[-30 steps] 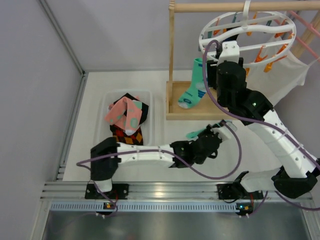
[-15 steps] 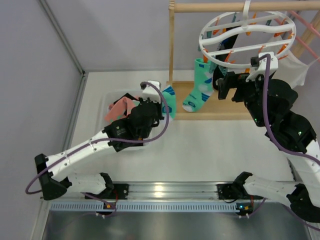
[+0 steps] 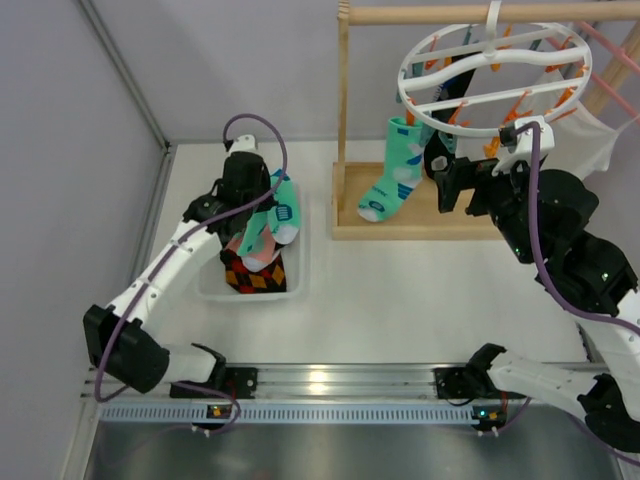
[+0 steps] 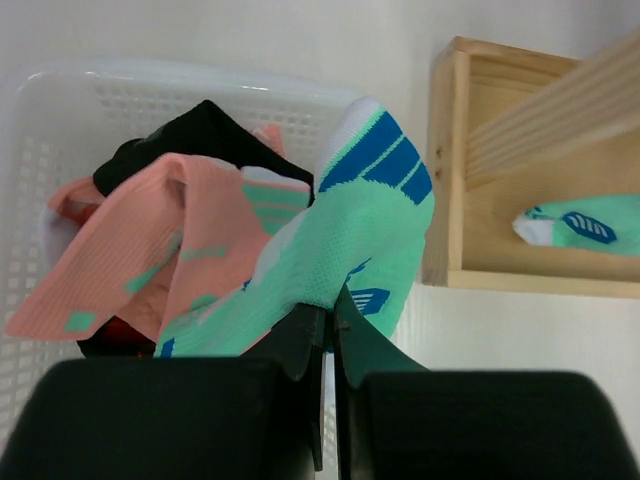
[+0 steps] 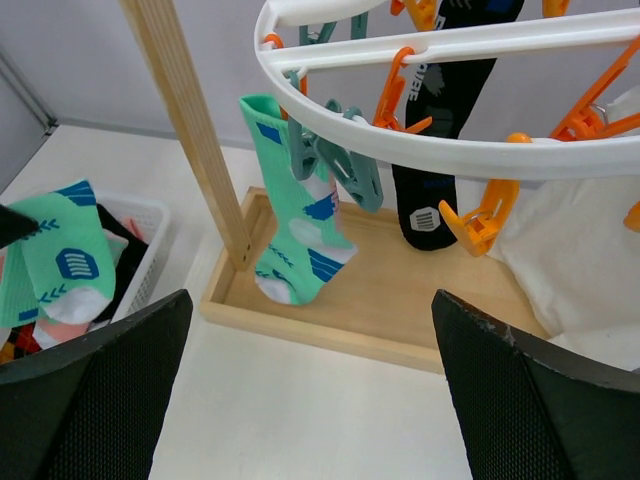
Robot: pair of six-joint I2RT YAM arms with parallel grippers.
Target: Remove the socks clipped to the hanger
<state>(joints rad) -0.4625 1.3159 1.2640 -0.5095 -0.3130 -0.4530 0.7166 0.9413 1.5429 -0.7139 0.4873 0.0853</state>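
Observation:
The white ring hanger [image 3: 495,65] hangs from the wooden rail, with orange and teal pegs. A mint-teal sock [image 3: 392,170] and a black sock [image 3: 455,85] are still clipped to it; both also show in the right wrist view, the mint sock [image 5: 300,230] and the black sock [image 5: 440,130]. My left gripper [image 4: 330,300] is shut on another mint-teal sock [image 4: 360,230] and holds it above the white basket [image 3: 215,290]. My right gripper [image 5: 312,300] is open and empty. It faces the clipped mint sock from a short distance.
The basket [image 4: 60,110] holds pink socks [image 4: 130,250] and a black sock [image 4: 190,135]. The wooden stand's post [image 5: 190,130] and base tray [image 5: 400,310] lie under the hanger. A white cloth [image 5: 570,260] hangs at the right.
My left arm has swung left from the table's middle to over the basket, carrying the mint sock. My right arm has drawn back from the hanger, then stayed nearly still.

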